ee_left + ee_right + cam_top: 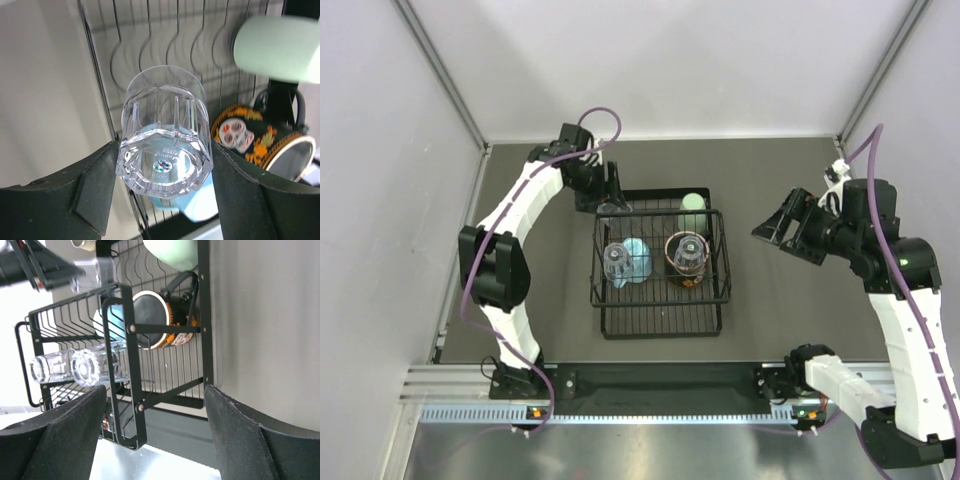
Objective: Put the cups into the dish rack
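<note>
One clear glass (162, 132) is sitting clamped between the fingers of the left gripper (164, 160), which are pressing on its faceted sides. Its thick base is facing the wrist camera, and its long axis is running away from the pincer, mouth first, toward the wires of the dish rack (660, 325). In the overhead view this glass is hanging at the upper left corner of the rack, so the free slots are lying just ahead of and below the pincer. At least four items are resting inside: a pale green tumbler (693, 210) at upper right, a dark red-lined cup (687, 255) just below it, and a light blue mug (636, 258) touching a second clear glass (614, 262) at centre left. The right gripper (775, 222) is hovering off the rack's right side, jaws spread and empty, well apart from any cup. Judgement: the left arm is the nearer one, and the coming move is probably calling for a short descent into the left rows before release.
</note>
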